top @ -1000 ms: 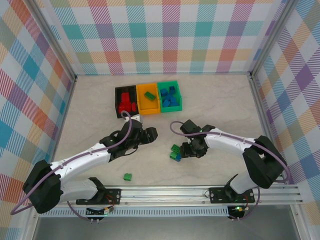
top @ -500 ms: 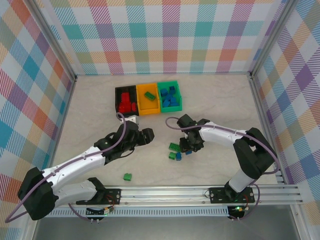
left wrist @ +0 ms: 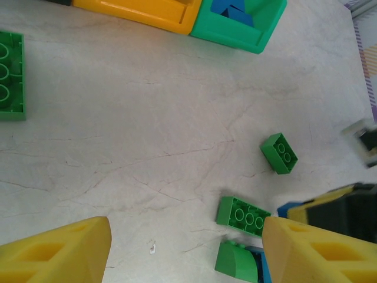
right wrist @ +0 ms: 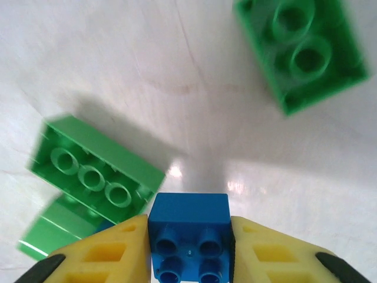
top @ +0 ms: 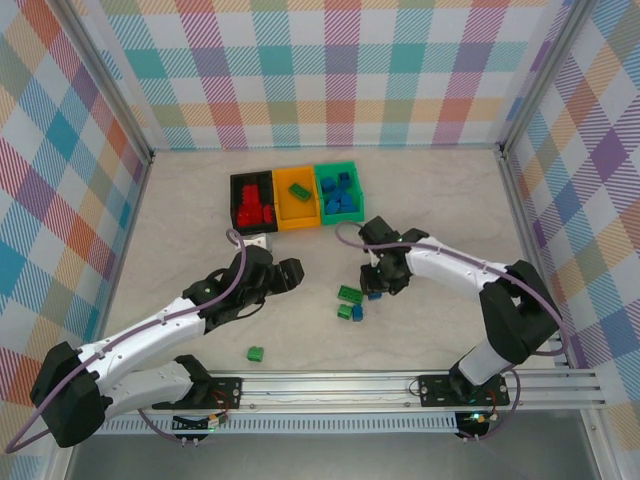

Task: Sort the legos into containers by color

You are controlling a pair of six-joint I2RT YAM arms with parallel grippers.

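My right gripper (right wrist: pixel 188 254) is shut on a small blue lego (right wrist: pixel 189 234), studs facing the camera, just above the table. In the top view this gripper (top: pixel 379 288) hangs right of a small cluster: an upturned green lego (top: pixel 349 293), another green one (top: pixel 344 312) and a blue one (top: pixel 357 312). My left gripper (top: pixel 291 272) stands open over bare table, left of the cluster, nothing between its fingers (left wrist: pixel 59 253). The black (top: pixel 251 200), orange (top: pixel 297 196) and green (top: pixel 339 191) containers sit in a row behind, holding red, green and blue legos.
A lone green lego (top: pixel 256 353) lies near the front rail. Another green lego (left wrist: pixel 10 76) sits at the left edge of the left wrist view. A green two-by-three lego (right wrist: pixel 306 50) lies beyond the held brick. Checkered walls enclose the table.
My right gripper has closed on the blue lego and drawn it a little away from the cluster, toward the bins. My left arm has eased back slightly to the left, still open.
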